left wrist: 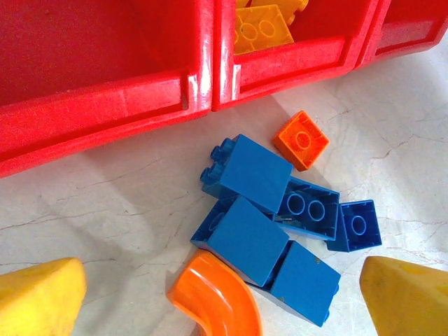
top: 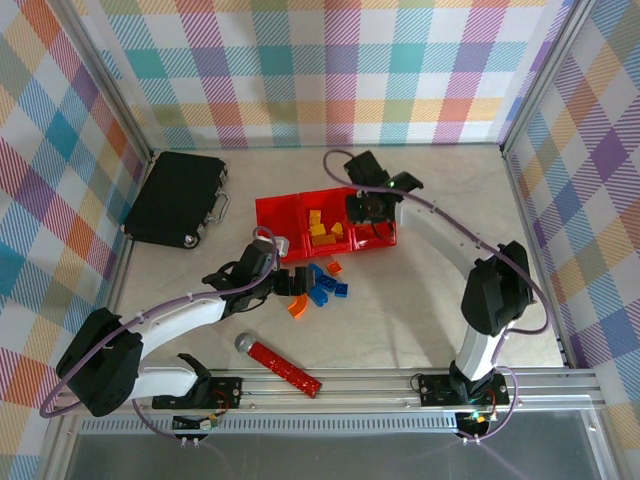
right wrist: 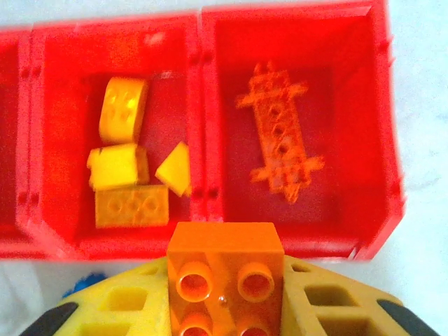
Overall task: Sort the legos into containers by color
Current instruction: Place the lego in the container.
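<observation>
The containers (top: 272,212) are three joined red bins at mid-table. In the right wrist view my right gripper (right wrist: 225,297) is shut on an orange lego (right wrist: 224,262), held up above the bins. The right bin holds a flat orange piece (right wrist: 280,133); the middle bin holds several yellow legos (right wrist: 129,206). My left gripper (left wrist: 224,311) hangs open over the loose pile in front of the bins: several blue legos (left wrist: 245,238), a curved orange piece (left wrist: 213,301) and a small orange lego (left wrist: 301,140). Its yellow fingertips (left wrist: 38,297) flank the pile without touching it.
A flat black case (top: 175,198) with a handle lies at the back left. A long red studded bar (top: 285,365) with a grey round end lies near the front rail. Checked walls close in the table on three sides.
</observation>
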